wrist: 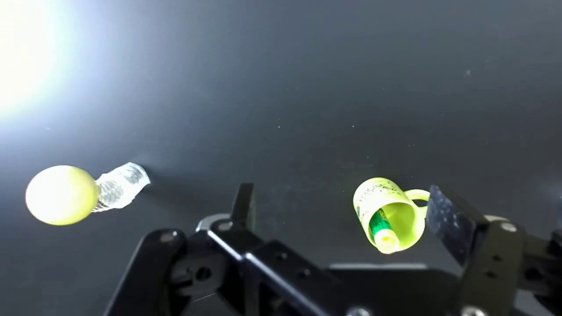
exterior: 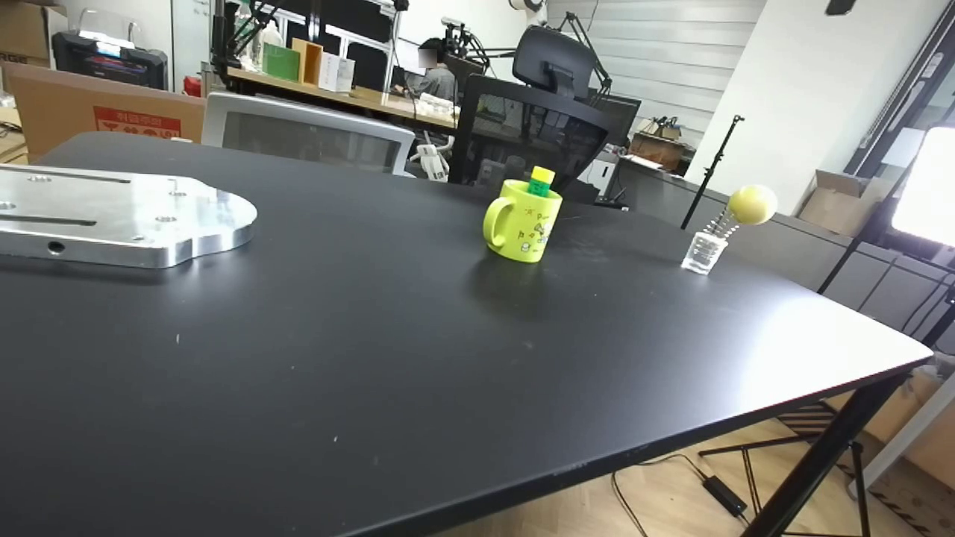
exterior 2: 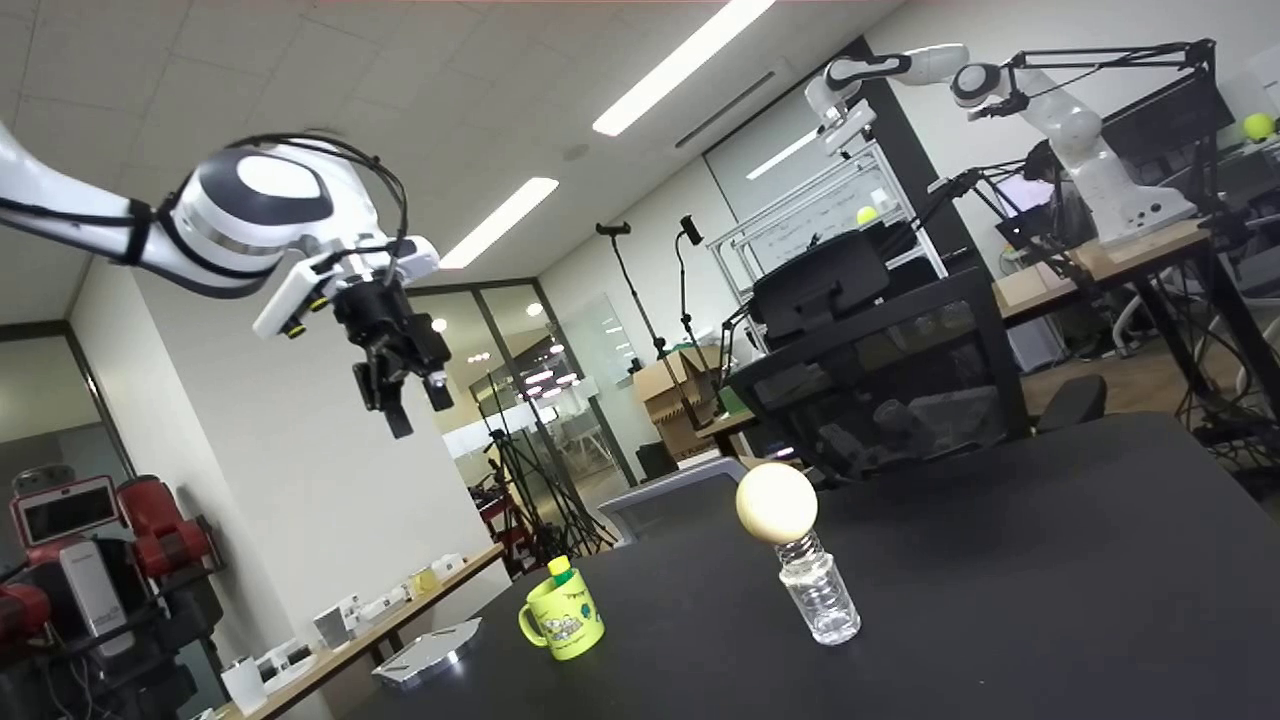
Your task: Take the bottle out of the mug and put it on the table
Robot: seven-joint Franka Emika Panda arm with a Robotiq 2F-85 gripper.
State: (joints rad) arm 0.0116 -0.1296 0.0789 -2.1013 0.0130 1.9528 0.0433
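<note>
Up there the black gripper [exterior 2: 418,406] hangs, jaws spread, above the matte-black table [exterior: 410,335], where a slim green, yellow-capped bottle [wrist: 383,230] pokes from a squat lime-yellow mug [exterior: 524,224].

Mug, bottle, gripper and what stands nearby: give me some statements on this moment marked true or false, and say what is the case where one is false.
1. The bottle is inside the mug, its top sticking out. True.
2. The mug lies on its side. False: it stands upright on the table.
3. The gripper is open and holds nothing. True.
4. The gripper touches the mug. False: it hangs well above the table, clear of the mug.
5. A yellow ball is perched above a clear jar. True.
6. The clear jar touches the mug. False: the two are apart.
</note>
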